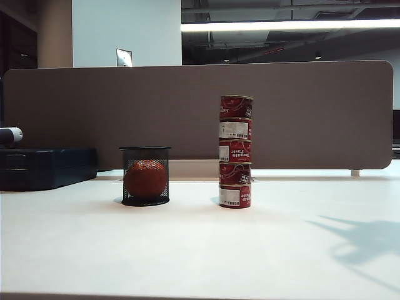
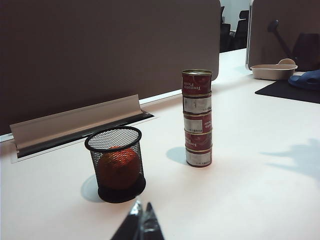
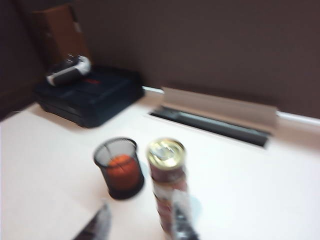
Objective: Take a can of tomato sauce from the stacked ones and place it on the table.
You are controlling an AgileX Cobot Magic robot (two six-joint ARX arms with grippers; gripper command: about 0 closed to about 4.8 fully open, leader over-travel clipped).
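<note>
The top can (image 1: 236, 107) on the stack (image 1: 235, 152) looks rigid, smooth; grip its sides. Right gripper (image 3: 137, 224) parted, still away from it; left gripper (image 2: 141, 216) pressed together, well apart.

An office: a white desk (image 1: 200, 250) backed by a brown divider panel (image 1: 125, 112) under ceiling strip lights (image 1: 287, 25).
</note>
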